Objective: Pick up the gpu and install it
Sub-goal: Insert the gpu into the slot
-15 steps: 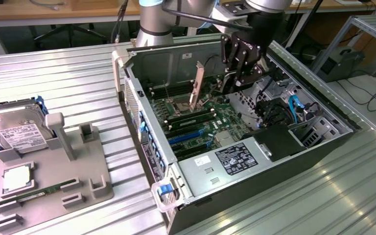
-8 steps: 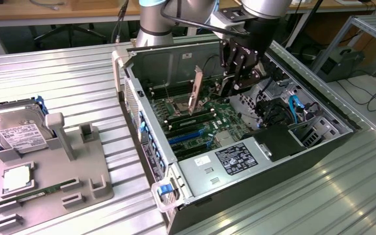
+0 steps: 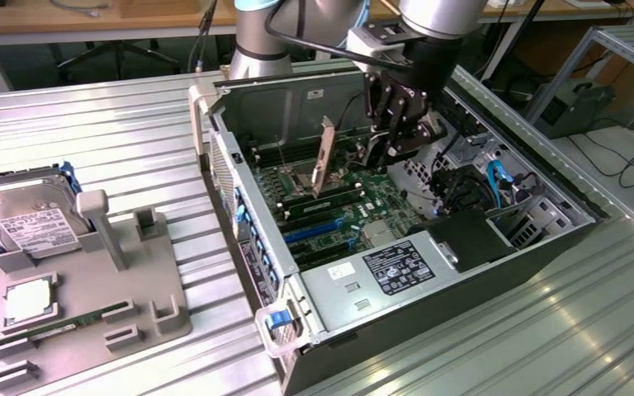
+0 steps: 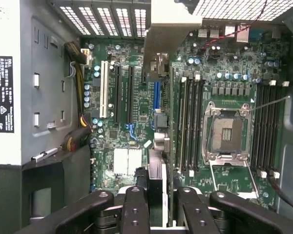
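Exterior view: ribbed metal tabletop, open computer case, grey fixture tray; claw clamped on upright gpu over motherboard; wooden desks behind.

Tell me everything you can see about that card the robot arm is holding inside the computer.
The gpu is a thin card held on edge inside the open case, a silver metal bracket at its end. The gripper clamps its far end. It stands tilted above the motherboard, over the slots; whether it is seated cannot be told.
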### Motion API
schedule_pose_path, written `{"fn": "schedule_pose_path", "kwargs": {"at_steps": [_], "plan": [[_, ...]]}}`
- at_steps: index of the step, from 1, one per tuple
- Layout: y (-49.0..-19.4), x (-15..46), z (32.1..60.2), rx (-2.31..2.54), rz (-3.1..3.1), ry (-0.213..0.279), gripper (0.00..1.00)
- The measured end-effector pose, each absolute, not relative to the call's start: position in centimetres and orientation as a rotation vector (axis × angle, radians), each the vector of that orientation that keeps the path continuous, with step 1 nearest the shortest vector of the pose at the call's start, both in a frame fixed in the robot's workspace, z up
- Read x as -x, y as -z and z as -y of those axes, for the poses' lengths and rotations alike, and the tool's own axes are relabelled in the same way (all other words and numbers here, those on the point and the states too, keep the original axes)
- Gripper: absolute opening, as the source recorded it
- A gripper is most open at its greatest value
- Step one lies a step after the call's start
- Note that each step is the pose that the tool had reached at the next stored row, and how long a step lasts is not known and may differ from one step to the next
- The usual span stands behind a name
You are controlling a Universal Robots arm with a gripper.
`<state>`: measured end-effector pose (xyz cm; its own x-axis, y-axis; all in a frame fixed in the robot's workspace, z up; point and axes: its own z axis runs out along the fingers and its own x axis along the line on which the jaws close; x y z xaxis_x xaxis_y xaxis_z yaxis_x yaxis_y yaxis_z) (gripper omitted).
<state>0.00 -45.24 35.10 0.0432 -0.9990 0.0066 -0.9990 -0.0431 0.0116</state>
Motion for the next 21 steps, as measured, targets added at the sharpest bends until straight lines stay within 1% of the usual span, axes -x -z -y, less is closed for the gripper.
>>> {"fn": "schedule_pose_path", "kwargs": {"at_steps": [11, 21], "plan": [[-33.6, 0.2, 44.9, -2.210, 2.216, 0.004, 0.28], [-31.7, 3.4, 44.0, -2.210, 2.216, 0.005, 0.28]]}}
